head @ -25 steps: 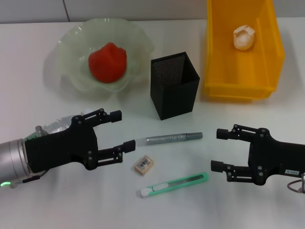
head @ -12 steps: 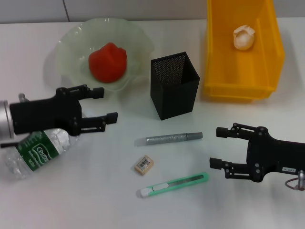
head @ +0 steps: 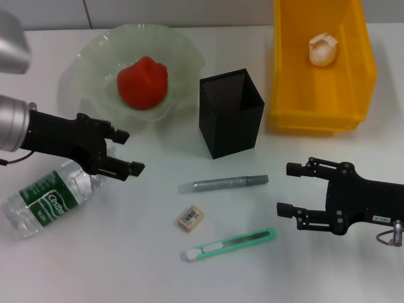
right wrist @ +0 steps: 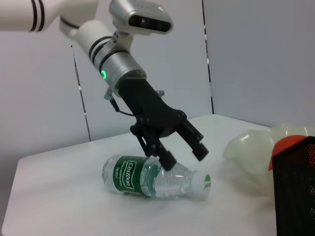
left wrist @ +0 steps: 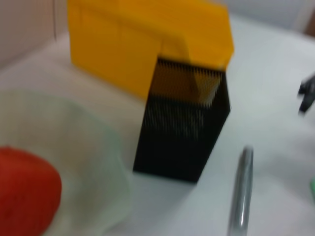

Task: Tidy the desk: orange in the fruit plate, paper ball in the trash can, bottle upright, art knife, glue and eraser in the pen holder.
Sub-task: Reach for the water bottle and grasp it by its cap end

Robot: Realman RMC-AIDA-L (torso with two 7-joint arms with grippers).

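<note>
The orange sits in the pale green fruit plate. In the yellow trash can lies the paper ball. The bottle lies on its side at the left, also seen in the right wrist view. My left gripper hangs open just above the bottle's cap end, holding nothing. The silver glue stick, eraser and green art knife lie in front of the black mesh pen holder. Right of them, my right gripper stands open and empty.
The left wrist view shows the pen holder with the yellow bin behind it, the plate with the orange, and the glue stick. A wall borders the table's far edge.
My left arm has swung left and back, away from the glue stick, uncovering the lying bottle; its gripper now tilts down by the bottle's cap. The right gripper has barely shifted.
</note>
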